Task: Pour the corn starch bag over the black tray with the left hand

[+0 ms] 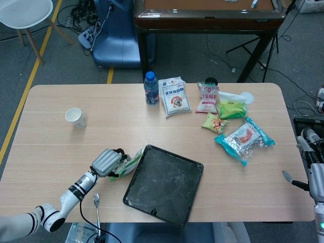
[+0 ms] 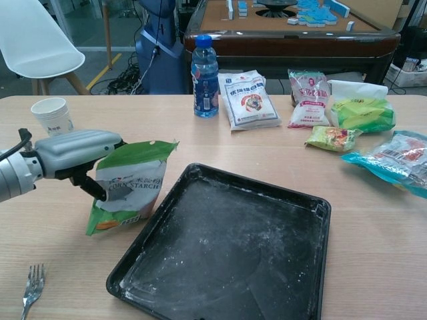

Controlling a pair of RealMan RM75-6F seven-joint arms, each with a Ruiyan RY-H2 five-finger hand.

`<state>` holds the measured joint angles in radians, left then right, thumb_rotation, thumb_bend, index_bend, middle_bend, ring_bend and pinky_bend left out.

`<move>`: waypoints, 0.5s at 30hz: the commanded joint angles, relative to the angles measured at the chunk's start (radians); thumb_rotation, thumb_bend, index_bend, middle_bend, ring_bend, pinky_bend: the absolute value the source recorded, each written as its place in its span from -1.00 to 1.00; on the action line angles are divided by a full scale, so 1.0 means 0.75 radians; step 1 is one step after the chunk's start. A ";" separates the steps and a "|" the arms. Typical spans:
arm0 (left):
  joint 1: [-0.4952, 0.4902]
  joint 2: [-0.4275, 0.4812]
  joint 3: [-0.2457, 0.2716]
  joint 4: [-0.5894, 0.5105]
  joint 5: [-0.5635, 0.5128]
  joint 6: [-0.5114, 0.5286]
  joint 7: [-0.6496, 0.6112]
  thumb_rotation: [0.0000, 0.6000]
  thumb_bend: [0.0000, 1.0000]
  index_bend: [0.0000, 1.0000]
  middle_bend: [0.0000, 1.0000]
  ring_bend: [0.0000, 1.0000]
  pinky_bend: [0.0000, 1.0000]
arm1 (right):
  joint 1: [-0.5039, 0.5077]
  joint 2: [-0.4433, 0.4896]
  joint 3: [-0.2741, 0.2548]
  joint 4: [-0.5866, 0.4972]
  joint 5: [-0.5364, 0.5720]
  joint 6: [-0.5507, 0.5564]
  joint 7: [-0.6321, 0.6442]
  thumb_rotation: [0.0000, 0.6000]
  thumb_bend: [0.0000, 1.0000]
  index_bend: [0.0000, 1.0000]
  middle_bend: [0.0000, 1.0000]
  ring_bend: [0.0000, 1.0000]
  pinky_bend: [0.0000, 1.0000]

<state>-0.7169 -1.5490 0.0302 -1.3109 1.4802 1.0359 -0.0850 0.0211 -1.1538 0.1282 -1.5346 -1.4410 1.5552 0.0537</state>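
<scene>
Looking down from the head view, I'm gripping the starch bag (image 1: 124, 165) in my left hand (image 1: 106, 162), just left of the tray (image 1: 164, 185). From the chest, it's standing upright; tipping early risks spilling starch onto the table (image 2: 373, 220).

Grey-shelled robot hand (image 2: 79, 148), black cable, white forearm.

grey floor (image 1: 50, 61) with yellow line (image 1: 31, 76), white chair (image 1: 23, 12), dark table (image 1: 202, 15) behind
</scene>
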 commanded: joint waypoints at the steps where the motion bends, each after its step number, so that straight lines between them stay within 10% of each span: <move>1: 0.008 0.054 -0.012 -0.094 -0.031 -0.031 0.038 1.00 -0.28 -1.00 -0.66 -0.58 -0.19 | 0.000 0.000 0.000 0.002 0.000 0.000 0.002 1.00 -0.64 -0.81 -0.48 -0.73 -0.75; 15: 0.055 0.236 0.000 -0.374 -0.106 -0.078 0.202 1.00 -0.28 -1.00 -0.83 -0.71 -0.39 | 0.010 -0.011 -0.001 0.023 -0.005 -0.013 0.023 1.00 -0.64 -0.81 -0.48 -0.73 -0.75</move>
<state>-0.6815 -1.3807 0.0292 -1.5806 1.4055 0.9781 0.0591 0.0289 -1.1621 0.1271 -1.5175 -1.4446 1.5449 0.0709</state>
